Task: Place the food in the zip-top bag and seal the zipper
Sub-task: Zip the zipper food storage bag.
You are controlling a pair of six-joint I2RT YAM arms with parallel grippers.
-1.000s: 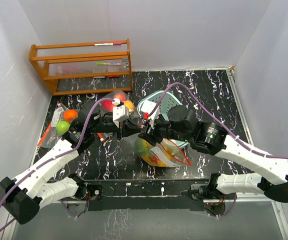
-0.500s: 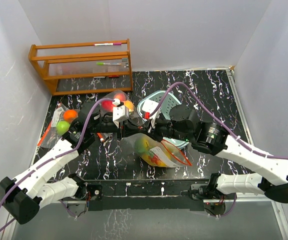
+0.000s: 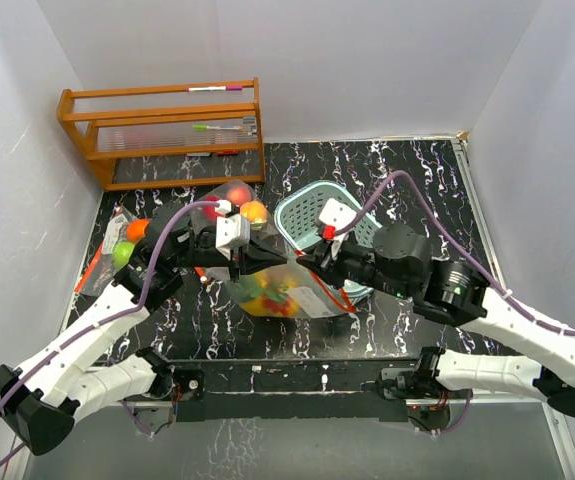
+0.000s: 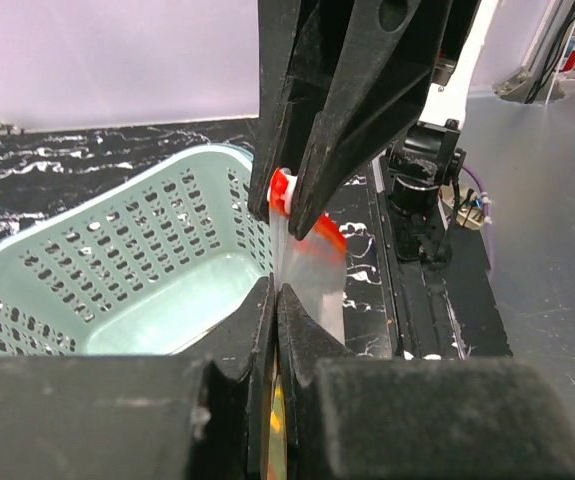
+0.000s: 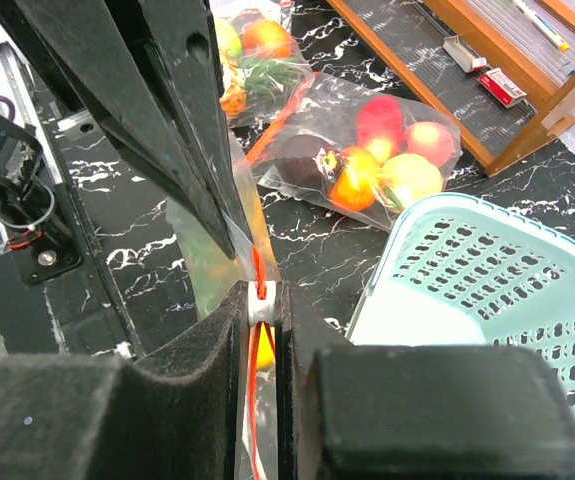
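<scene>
table [image 3: 417,190]: black marbled top, white walls around
rack [image 3: 162,135]: wooden, far-left corner
basket [image 3: 317,212]: teal, mid-table, just beyond the right gripper
zip-top bag [image 3: 302,300]: clear, held up between both grippers, near side of the basket
food [image 3: 265,290]: toy fruits inside the held bag; more in two other bags [image 3: 229,200] at the far left
left gripper [image 4: 272,305]: fingers pressed together on the bag's top edge
right gripper [image 5: 259,300]: fingers pinching the zipper slider [image 4: 283,190], facing the left gripper

White arms [image 3: 77,345], black joints [image 3: 404,264], purple cables [image 3: 399,174]
</scene>
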